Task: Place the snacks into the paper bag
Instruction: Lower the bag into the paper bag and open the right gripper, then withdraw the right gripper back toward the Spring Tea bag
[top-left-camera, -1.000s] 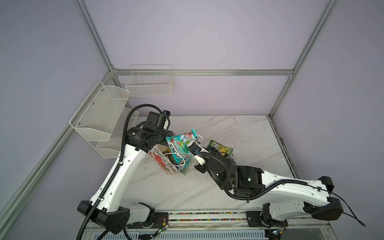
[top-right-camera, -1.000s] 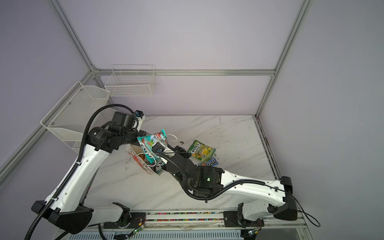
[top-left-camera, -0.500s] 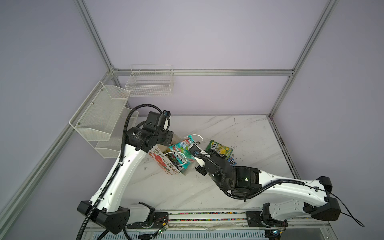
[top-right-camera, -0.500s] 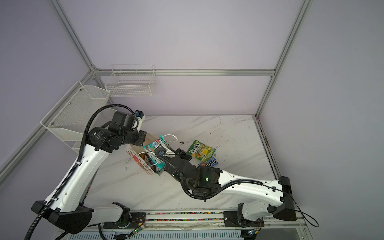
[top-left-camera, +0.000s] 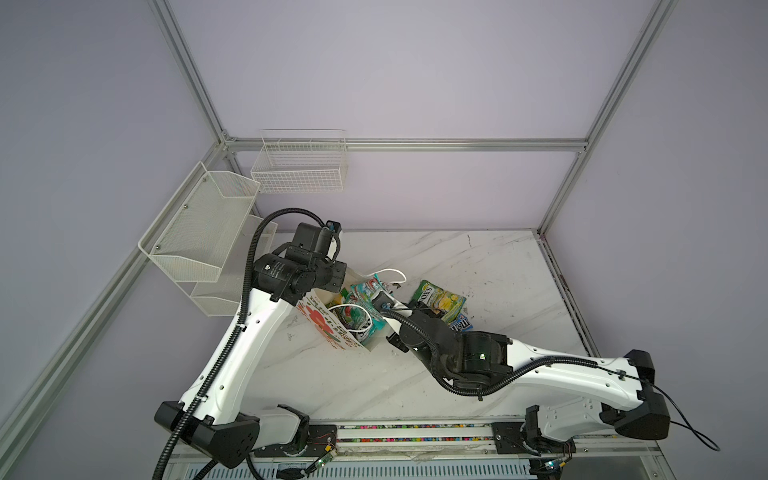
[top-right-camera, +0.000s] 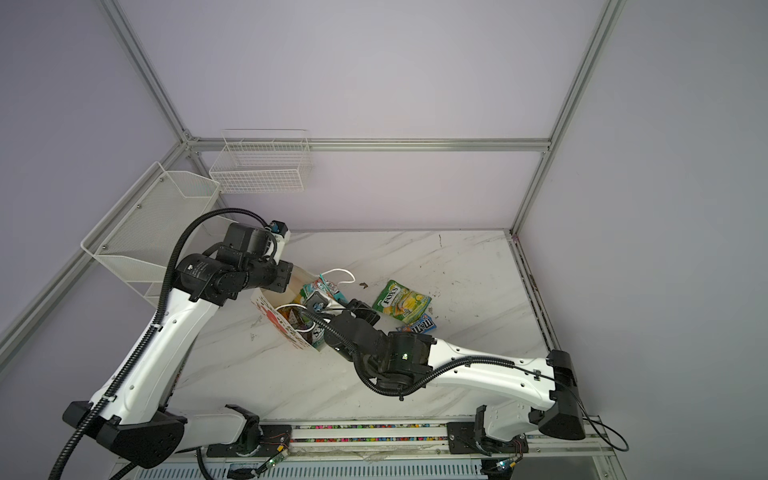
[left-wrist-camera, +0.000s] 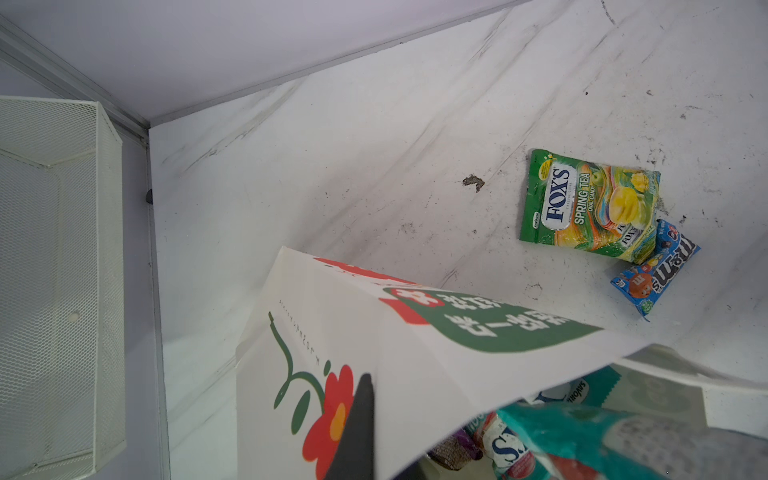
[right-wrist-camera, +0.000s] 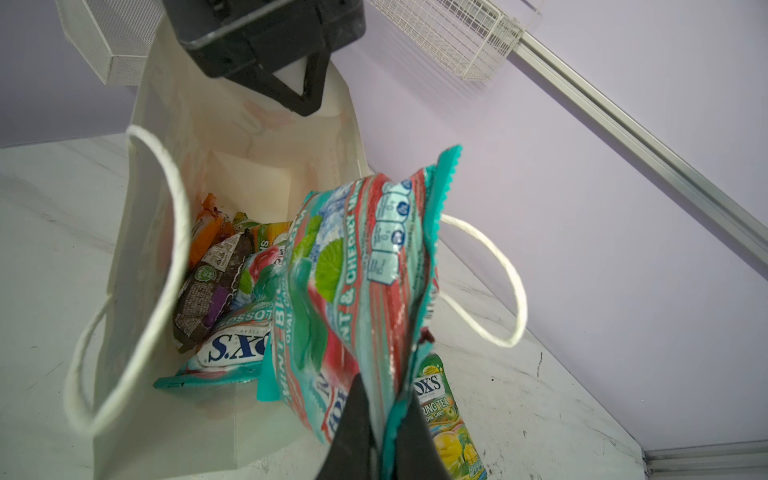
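We see the white paper gift bag (top-left-camera: 322, 326) with red flower print standing open on the worktop (top-left-camera: 478, 266). A teal-red FOX'S packet (right-wrist-camera: 353, 291) hangs at its mouth, pinched by the right tool (right-wrist-camera: 384, 446). Inside lie a dark-brown wrapper (right-wrist-camera: 212, 286), an orange packet (right-wrist-camera: 205, 232) and another teal FOX'S packet (right-wrist-camera: 232, 351). Nearby, a green-yellow FOX'S packet (left-wrist-camera: 582, 203) lies flat, touching a small blue m&m's packet (left-wrist-camera: 654, 276).

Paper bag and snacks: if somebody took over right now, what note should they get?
Left end effector: shut on the paper bag at its rim, holding it open.
Right end effector: shut on the teal-red FOX'S packet at the bag's mouth, not released.
Done: orange packet, dark-brown wrapper and another teal FOX'S packet lie inside.
Remaining: drop this one in, then the green-yellow FOX'S packet and m&m's packet from the table.
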